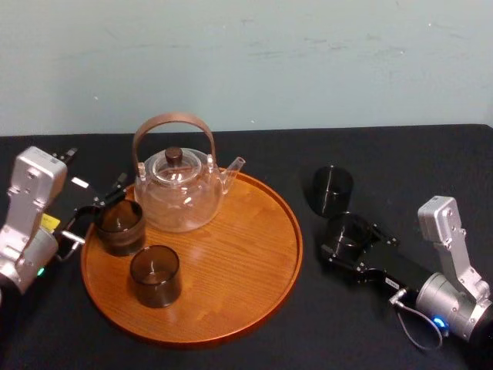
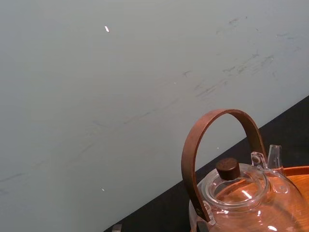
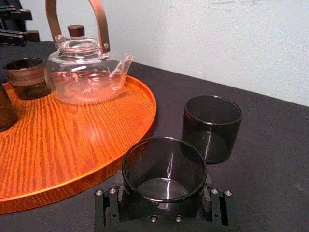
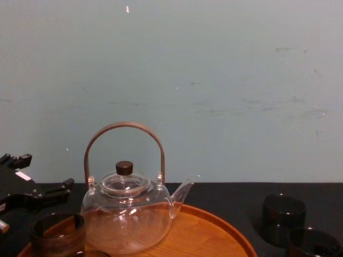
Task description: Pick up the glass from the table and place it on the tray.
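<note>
1. Your right gripper (image 1: 348,240) has its jaws closed snugly on the glass (image 3: 164,170), low on the matte black table (image 3: 270,164) just beside the tray (image 3: 72,145), ready for lifting.
2. A second glass (image 3: 211,128) stands just behind.
3. Your left gripper (image 1: 96,210) sits spread open at the tray's left rim, with a pale wall (image 4: 214,80) beyond.

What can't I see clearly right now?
Nearer table glass: lower part cut off by chest view's bottom edge; lower wall behind right end effector in right wrist view.
Teapot: base cut off, left wrist view's bottom edge.
Left end effector: cut off, chest view's left edge.
</note>
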